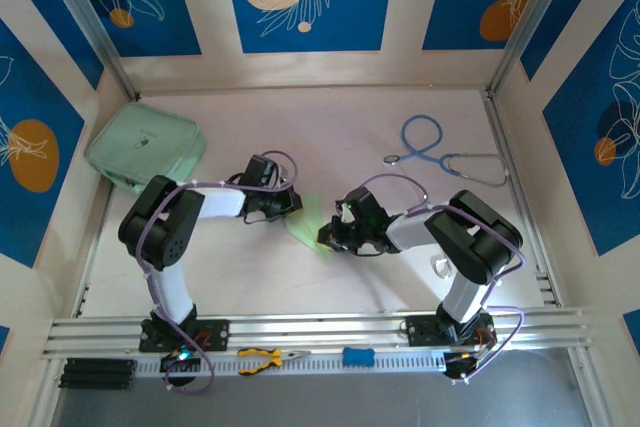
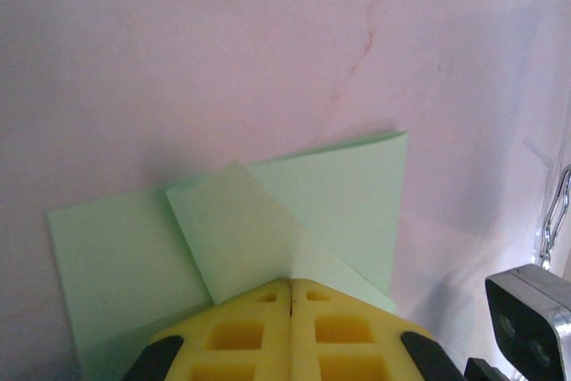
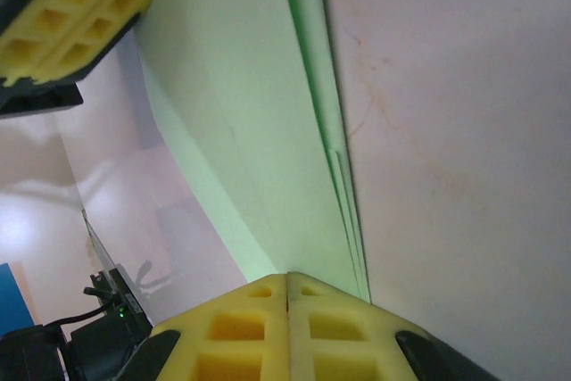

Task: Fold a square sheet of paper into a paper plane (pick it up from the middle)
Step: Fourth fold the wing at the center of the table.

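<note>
On the pale table (image 1: 330, 137), the two arms reach in towards each other, and the light-green square sheet of paper (image 1: 308, 223) lies between them near the middle of the surface. The left end effector (image 1: 291, 203) is at the sheet's far-left side and the right end effector (image 1: 331, 238) is at its near-right side.

In the left wrist view, the left end effector (image 2: 291, 284) has its yellow fingers pressed together, with their tips at the sheet's (image 2: 343, 189) near edge. One flap is folded over the flat layer beneath it. In the right wrist view, the right end effector (image 3: 287, 277) also has its fingers together, tips against the paper (image 3: 241, 122), whose layered folded edges run away along the table. A yellow finger pad (image 3: 76, 2) of the left end effector sits at the paper's far end. Whether either pair of tips actually pinches a layer cannot be told.

A thick mint-green pouch (image 1: 146, 148) rests at the far left, well apart from the sheet. A blue stethoscope (image 1: 440, 153) lies at the far right. Yellow-handled pliers (image 1: 268, 357) lie on the rail near the arm bases.
</note>
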`<action>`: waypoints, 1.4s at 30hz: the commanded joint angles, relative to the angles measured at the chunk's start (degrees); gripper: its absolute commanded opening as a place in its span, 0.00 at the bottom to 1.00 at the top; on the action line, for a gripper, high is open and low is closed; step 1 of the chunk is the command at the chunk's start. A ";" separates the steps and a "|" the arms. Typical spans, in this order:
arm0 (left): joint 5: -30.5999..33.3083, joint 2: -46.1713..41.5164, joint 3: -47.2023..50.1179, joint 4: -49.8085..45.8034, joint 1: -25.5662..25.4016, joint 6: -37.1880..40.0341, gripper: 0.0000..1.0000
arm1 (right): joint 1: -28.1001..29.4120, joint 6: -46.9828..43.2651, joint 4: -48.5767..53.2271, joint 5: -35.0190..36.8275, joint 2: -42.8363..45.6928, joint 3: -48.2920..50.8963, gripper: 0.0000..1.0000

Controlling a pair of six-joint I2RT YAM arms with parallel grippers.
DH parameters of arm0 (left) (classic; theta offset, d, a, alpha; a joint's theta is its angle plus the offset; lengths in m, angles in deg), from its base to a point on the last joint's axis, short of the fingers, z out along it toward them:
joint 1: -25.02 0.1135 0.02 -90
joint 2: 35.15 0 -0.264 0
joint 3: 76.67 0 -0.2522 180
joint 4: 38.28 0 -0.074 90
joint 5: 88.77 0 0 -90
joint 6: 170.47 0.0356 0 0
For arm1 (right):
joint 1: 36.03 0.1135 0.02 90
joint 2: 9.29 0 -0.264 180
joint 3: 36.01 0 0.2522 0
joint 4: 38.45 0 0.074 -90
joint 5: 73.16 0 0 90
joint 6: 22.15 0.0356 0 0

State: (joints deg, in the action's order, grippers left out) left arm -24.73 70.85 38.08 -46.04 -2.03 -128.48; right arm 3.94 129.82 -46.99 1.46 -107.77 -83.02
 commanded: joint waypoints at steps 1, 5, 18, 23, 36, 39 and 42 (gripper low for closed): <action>3.02 2.22 -1.88 -1.82 2.15 1.97 0.03 | 0.09 -0.79 12.55 -0.35 -2.67 3.60 0.00; 3.00 2.81 -2.74 -2.39 3.75 2.67 0.03 | 0.02 -0.74 12.46 -0.45 -2.53 3.68 0.00; 3.71 3.70 -6.16 -5.98 6.03 4.94 0.03 | -0.06 -0.87 12.26 -0.70 -2.45 3.98 0.00; 4.38 3.51 -7.54 -7.92 6.08 5.46 0.03 | -0.06 -0.91 12.28 -0.88 -2.27 3.99 0.00; 4.73 2.30 -8.18 -8.97 6.61 6.33 0.03 | -0.24 -1.42 11.55 -1.49 -1.98 4.42 0.00; 5.04 0.02 -8.12 -9.66 6.57 6.70 0.04 | -0.19 -1.50 11.41 -1.64 -1.88 4.32 0.00; 5.19 -2.85 -7.40 -10.00 6.40 6.70 0.07 | -0.24 -1.59 11.49 -1.76 -1.73 4.24 0.00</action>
State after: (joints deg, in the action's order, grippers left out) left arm -20.73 72.16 30.91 -54.56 3.66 -123.36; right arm 3.46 129.14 -48.00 0.02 -107.70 -82.26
